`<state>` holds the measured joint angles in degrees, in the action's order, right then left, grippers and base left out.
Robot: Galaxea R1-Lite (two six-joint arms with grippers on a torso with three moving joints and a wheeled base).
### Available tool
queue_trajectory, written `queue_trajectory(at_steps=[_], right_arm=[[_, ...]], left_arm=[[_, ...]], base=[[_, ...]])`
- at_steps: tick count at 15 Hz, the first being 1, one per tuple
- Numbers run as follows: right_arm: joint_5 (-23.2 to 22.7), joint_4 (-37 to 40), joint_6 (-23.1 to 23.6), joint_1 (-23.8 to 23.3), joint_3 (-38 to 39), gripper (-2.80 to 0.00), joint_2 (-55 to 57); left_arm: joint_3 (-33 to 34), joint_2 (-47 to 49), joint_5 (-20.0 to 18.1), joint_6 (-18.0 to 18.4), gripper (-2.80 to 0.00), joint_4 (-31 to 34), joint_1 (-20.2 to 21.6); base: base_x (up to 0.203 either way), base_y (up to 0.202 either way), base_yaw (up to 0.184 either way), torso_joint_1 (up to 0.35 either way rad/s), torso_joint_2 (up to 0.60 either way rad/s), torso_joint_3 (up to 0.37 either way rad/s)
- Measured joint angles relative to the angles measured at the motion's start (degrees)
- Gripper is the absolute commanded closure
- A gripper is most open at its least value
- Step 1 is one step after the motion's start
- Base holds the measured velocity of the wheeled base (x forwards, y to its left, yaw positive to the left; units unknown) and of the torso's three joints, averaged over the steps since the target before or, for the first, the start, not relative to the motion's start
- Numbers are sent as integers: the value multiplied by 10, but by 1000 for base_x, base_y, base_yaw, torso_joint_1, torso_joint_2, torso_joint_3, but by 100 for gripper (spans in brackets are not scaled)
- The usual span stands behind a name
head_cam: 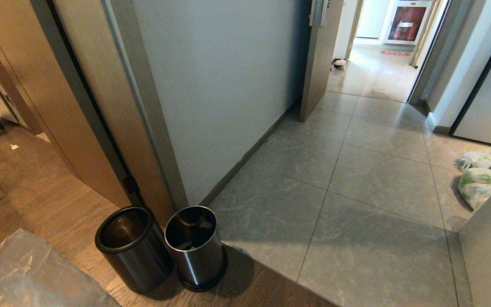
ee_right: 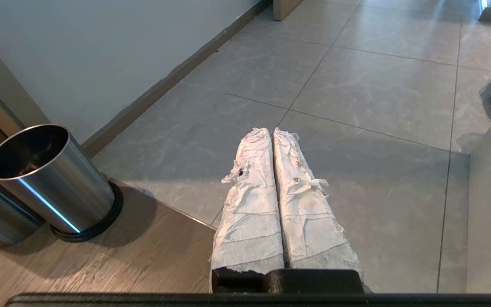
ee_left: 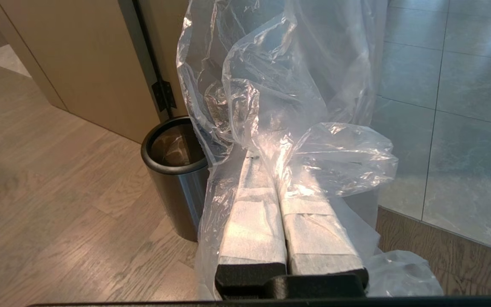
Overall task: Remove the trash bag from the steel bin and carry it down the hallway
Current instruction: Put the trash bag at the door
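The clear crinkled trash bag [ee_left: 296, 98] hangs over and around my left gripper [ee_left: 269, 157]. The gripper's padded fingers are pressed together with the plastic caught at their tips, which the bag partly hides. A fold of the same bag [head_cam: 28, 273] shows at the lower left of the head view. The steel bin [head_cam: 128, 251] with the black ring rim stands on the wood floor by the door frame, and it is beside the bag [ee_left: 177, 170] in the left wrist view. My right gripper [ee_right: 272, 131] is shut and empty above the floor edge. The grey-tiled hallway [head_cam: 356, 192] runs ahead.
A second shiny steel can [head_cam: 194, 247] stands right beside the bin [ee_right: 49, 179]. White bags with green print [head_cam: 480, 179] lie on the tiles at the right. A wall corner [head_cam: 490, 256] juts in at the lower right. An open door [head_cam: 320, 59] stands at the hallway's far end.
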<state>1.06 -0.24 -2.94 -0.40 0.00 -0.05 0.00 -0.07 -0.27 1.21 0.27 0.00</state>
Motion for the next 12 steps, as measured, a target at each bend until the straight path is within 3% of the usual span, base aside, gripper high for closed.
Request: queue_trajectory(at_steps=[5, 7, 12], right_arm=[[-1, 1, 26, 1, 0, 0, 0], [-2, 1, 14, 0, 0, 0, 0], [-2, 1, 10, 0, 0, 0, 0]], left_arm=[[0, 0, 1, -4, 0, 0, 0], [0, 0, 1, -4, 0, 0, 0], [0, 0, 1, -2, 0, -1, 0]], base=[[0, 0, 0, 0, 0, 0], [-1, 11, -20, -1, 1, 1], [2, 11, -150, 3, 2, 3]])
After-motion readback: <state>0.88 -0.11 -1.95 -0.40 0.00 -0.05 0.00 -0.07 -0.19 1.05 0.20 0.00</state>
